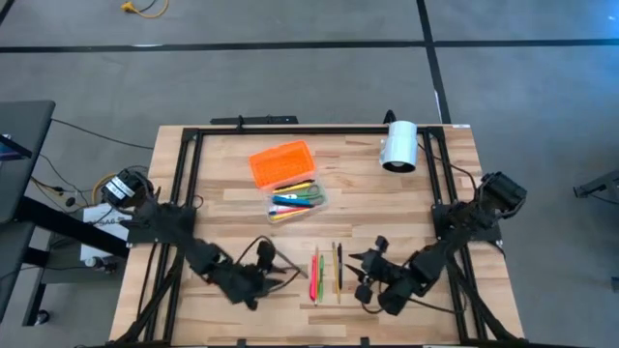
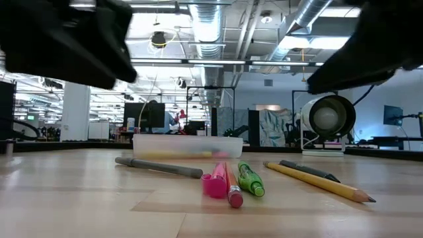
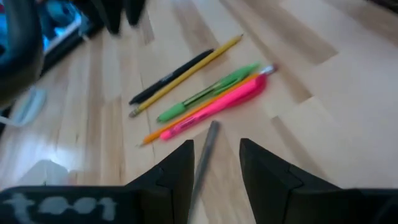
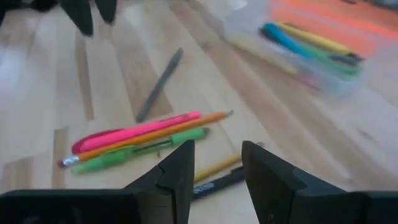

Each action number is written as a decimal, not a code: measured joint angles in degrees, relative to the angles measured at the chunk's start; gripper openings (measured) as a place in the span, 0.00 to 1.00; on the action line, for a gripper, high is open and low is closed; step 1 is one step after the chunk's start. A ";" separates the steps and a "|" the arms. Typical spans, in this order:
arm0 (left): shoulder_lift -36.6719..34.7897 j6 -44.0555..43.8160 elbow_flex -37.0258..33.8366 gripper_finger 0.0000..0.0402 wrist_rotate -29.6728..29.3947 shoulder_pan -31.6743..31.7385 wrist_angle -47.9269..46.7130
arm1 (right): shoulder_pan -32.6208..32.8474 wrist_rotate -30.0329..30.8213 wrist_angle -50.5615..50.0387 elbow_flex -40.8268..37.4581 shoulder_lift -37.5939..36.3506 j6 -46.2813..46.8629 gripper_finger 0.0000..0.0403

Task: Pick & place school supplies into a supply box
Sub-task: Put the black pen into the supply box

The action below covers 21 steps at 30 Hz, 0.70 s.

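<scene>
Your left hand (image 3: 214, 168) hanging open over grey pen (image 3: 205, 158), gripping nothing. Your right hand (image 4: 217, 165) waiting open, empty, beside loose pens (image 1: 324, 271) lying mid-desk. Clear case (image 1: 295, 200) sitting beyond them, part-filled.

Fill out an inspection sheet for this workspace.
Surface: light wooden table with a black frame.
Job's things: clear plastic case base holding several pens; ribbed orange lid beside it; pink pen, orange pencil, green pen, yellow pencil, black pen and grey pen loose on the table.
Clutter: white cylinder.
Grippers: left gripper open over the grey pen; right gripper open, empty.
Cables: yellow cable on the floor.
Surroundings: grey floor.
</scene>
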 joint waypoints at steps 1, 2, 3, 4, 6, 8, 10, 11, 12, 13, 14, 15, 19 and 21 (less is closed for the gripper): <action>0.00 0.26 -0.75 0.30 -1.10 -1.07 1.58 | -0.71 -1.30 1.41 -0.02 0.87 -1.55 0.31; 0.00 0.48 -1.54 0.30 -2.20 -2.29 3.10 | -1.32 -2.31 2.94 -0.04 1.68 -2.57 0.31; 0.00 0.53 -2.33 0.30 -3.19 -3.32 4.47 | -1.85 -2.95 4.55 -0.03 2.49 -3.14 0.31; 0.00 0.51 -3.08 0.30 -4.15 -4.25 5.73 | -2.35 -3.33 5.70 -0.01 3.24 -3.30 0.31; 0.00 0.46 -4.21 0.30 -5.95 -5.88 7.45 | -3.12 -3.47 6.67 -0.02 4.60 -2.73 0.31; 0.00 -0.15 -4.75 0.30 -7.45 -7.10 7.87 | -3.97 -4.23 7.41 -0.02 5.72 -0.56 0.31; 0.00 -1.03 -5.11 0.30 -8.61 -7.93 8.19 | -4.77 -6.10 7.39 -0.02 7.12 1.32 0.31; 0.00 -1.35 -5.13 0.30 -8.88 -8.12 8.14 | -5.08 -7.04 7.35 -0.02 7.77 2.08 0.31; 0.00 -1.47 -5.13 0.30 -9.05 -8.29 8.19 | -5.29 -7.22 7.36 -0.02 8.30 2.51 0.31; 0.00 -1.53 -5.13 0.30 -9.03 -8.40 8.19 | -5.43 -7.21 7.40 -0.02 8.57 2.68 0.31; 0.00 -1.50 -5.13 0.30 -9.01 -8.41 8.19 | -5.42 -7.07 7.80 -0.02 8.87 2.93 0.31; 0.00 -1.50 -5.13 0.30 -8.98 -8.41 8.19 | -5.42 -7.10 7.85 0.00 9.02 3.37 0.31; 0.00 -1.50 -5.13 0.30 -8.98 -8.41 8.19 | -5.32 -7.21 7.58 -0.04 9.06 4.34 0.31; 0.00 -1.50 -5.13 0.30 -8.96 -8.41 8.19 | -5.14 -7.21 7.54 -0.04 9.06 4.71 0.31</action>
